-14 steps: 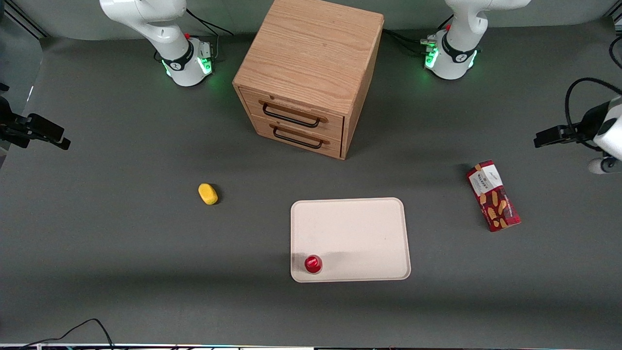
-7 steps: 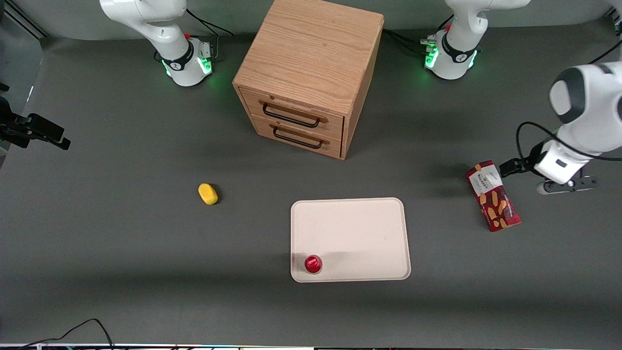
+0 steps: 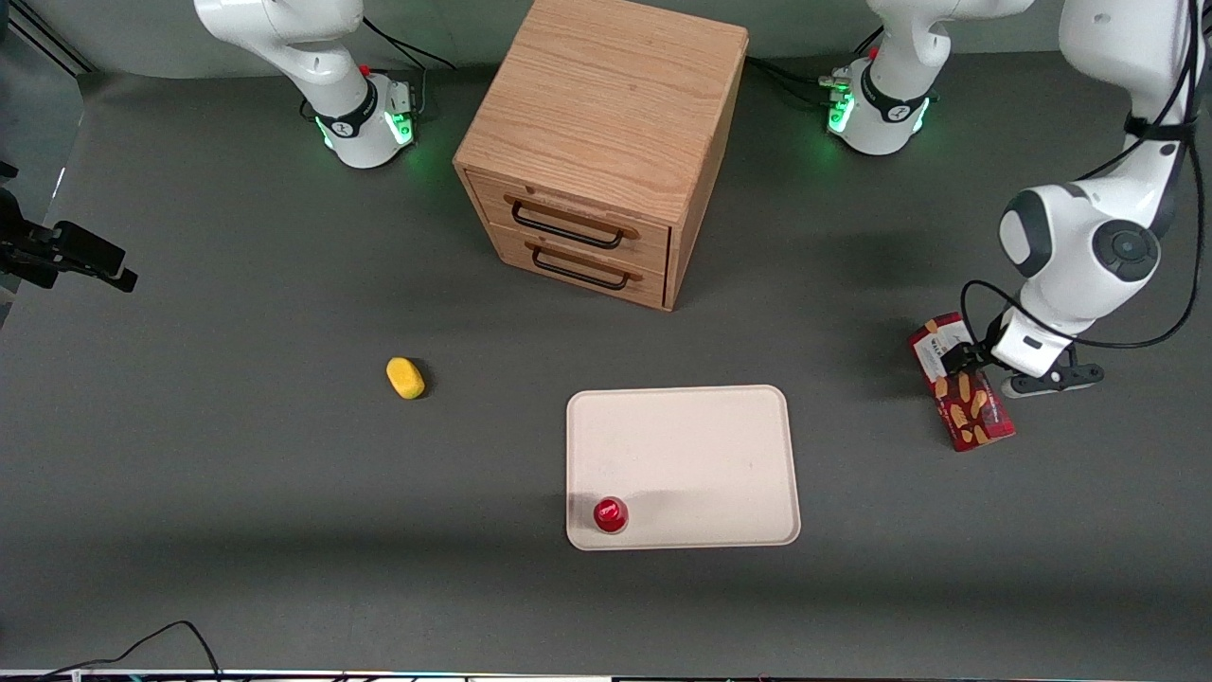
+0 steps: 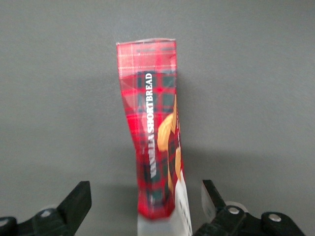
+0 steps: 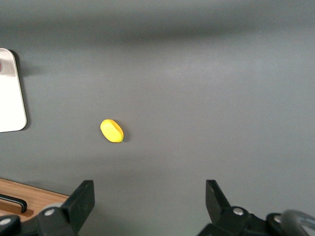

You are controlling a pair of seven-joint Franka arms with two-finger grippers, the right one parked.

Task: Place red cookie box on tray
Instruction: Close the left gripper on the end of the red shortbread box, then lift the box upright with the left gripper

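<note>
The gripper [image 4: 146, 206] is positioned at the right of the front frame, jaws spread wide astride the red cookie box [image 3: 968, 403] — ungrasped, well apart from the tray [image 3: 701, 445] — for pickup.

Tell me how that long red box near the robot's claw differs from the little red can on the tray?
The red cookie box is long, narrow and tartan-patterned with cookie pictures; the red can is small, round and plain. The box lies on the bare table toward the working arm's end, while the can stands on the tray. The open claw straddles the box's end; nothing is near the can. Both are red.
</note>
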